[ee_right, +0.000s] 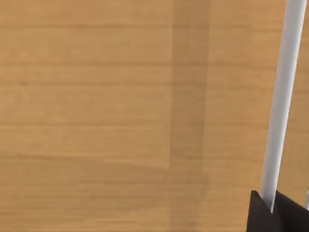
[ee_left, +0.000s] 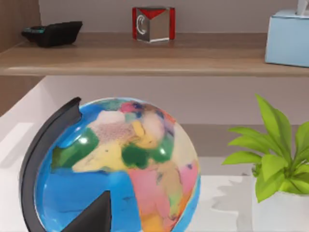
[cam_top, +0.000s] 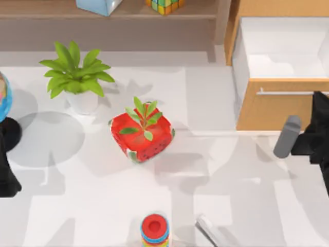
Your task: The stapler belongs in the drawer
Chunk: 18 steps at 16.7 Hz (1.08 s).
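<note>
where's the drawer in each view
top view: drawer at the upper right, pulled open, white interior showing.
right wrist view: its tan front close up, crossed by the silver bar handle.
left wrist view: faces the globe and shelf instead.
shared landmark: that handle, top and right wrist views.

Drawer (cam_top: 281, 46) stands open, white interior bare; right hand (cam_top: 314, 135) crowds its front.

Ring stack (cam_top: 154, 231) cut by near edge of top view. Globe (cam_top: 3, 96) cut by left edge there. Drawer (cam_top: 280, 110) runs off right edge. Right end effector (cam_top: 314, 135) partly beyond right edge, fingers indistinct. Tissue box (ee_left: 288, 37) cropped in left wrist view.
</note>
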{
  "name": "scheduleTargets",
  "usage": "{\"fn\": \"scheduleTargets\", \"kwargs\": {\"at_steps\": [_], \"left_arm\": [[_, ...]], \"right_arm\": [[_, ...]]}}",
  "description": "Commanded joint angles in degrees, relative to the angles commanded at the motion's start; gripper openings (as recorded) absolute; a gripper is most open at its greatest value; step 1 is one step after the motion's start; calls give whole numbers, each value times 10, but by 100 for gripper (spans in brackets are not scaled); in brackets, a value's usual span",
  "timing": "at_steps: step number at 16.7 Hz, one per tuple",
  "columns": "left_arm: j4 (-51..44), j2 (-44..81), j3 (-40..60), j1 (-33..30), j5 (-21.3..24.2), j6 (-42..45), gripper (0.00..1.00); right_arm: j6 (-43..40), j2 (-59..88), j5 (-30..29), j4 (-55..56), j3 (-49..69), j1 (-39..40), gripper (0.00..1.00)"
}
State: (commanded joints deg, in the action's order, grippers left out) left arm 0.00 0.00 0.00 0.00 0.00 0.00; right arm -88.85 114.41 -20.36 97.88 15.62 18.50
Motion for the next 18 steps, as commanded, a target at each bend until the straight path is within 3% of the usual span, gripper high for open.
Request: {"fn": "scheduleTargets", "kwargs": {"at_steps": [13,18], "left_arm": [[0,0,0,0,0,0,100],[0,0,0,0,0,0,100]], "right_arm": [[0,0,0,0,0,0,98],[0,0,0,0,0,0,100]]}}
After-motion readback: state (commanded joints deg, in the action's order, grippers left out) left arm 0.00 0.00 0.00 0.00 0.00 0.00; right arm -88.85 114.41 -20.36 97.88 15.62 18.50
